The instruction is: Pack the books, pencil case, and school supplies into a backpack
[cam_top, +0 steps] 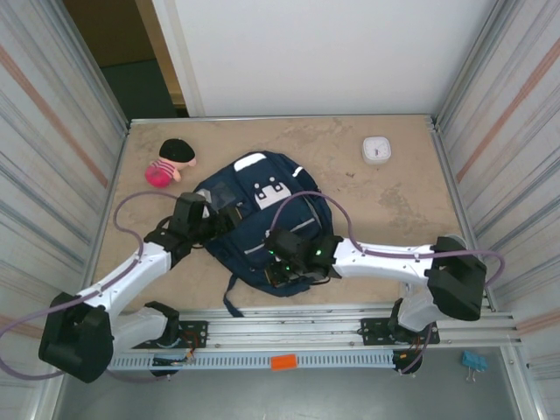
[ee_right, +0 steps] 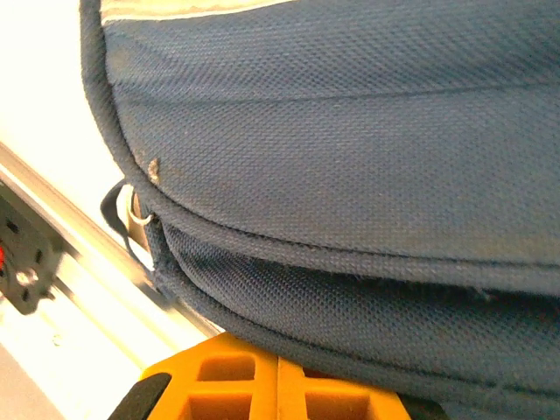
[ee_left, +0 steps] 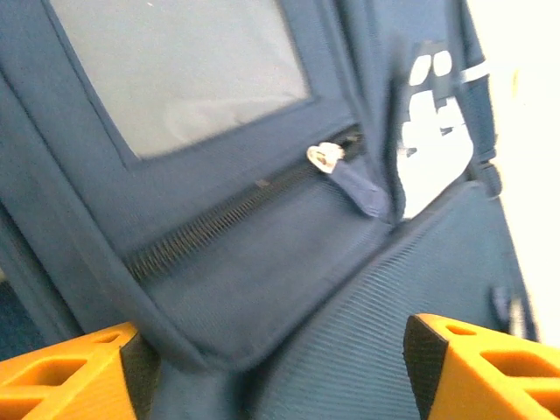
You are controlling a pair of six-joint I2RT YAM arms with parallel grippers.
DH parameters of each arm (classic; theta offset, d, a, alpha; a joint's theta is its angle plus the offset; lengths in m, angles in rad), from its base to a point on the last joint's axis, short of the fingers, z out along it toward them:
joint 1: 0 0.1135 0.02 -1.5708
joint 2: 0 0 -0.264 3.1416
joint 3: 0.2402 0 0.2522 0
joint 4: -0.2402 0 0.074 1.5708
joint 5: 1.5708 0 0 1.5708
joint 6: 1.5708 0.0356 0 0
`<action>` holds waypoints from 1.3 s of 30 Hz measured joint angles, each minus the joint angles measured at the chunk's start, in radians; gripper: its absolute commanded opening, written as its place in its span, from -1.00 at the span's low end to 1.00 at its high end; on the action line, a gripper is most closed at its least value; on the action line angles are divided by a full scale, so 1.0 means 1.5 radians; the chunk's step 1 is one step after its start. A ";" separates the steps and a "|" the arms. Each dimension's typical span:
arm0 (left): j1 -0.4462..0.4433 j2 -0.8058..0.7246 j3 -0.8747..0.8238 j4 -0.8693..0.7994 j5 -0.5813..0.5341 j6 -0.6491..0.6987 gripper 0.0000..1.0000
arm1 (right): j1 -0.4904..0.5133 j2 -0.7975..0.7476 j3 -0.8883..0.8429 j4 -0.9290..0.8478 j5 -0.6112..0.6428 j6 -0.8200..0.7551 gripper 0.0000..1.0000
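Observation:
The navy backpack [cam_top: 262, 210] lies flat in the middle of the table, white patch up. My left gripper [cam_top: 214, 219] is at its left side. In the left wrist view the left gripper [ee_left: 280, 359] is open, its jaws wide apart over a fold of the backpack [ee_left: 262, 262] below a closed zip with a pale pull [ee_left: 325, 155]. My right gripper [cam_top: 282, 264] rests on the pack's near right part. In the right wrist view the right gripper [ee_right: 278, 354] is shut, its fingers tight together under a seam of the backpack [ee_right: 350, 131]. Books, pencil case and school supplies are out of view.
A pink and black soft toy [cam_top: 171, 163] lies at the back left and a white square device [cam_top: 376, 150] at the back right. The metal rail [cam_top: 350, 319] runs along the near edge, close under the pack. Corrugated walls close both sides.

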 measured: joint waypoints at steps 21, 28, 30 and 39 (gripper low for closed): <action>-0.079 -0.211 -0.166 -0.040 0.128 -0.257 -0.29 | -0.004 0.040 0.050 0.033 -0.055 -0.006 -1.00; -0.062 -0.209 -0.163 -0.046 0.109 -0.227 -1.00 | -0.015 0.030 0.045 0.016 -0.062 -0.017 -1.00; -0.033 -0.212 -0.150 -0.077 0.113 -0.190 -1.00 | -0.035 0.003 0.030 0.002 -0.062 -0.025 -1.00; 0.046 -0.199 -0.081 -0.184 0.125 -0.037 -1.00 | -0.177 -0.116 -0.020 -0.085 -0.055 -0.093 -1.00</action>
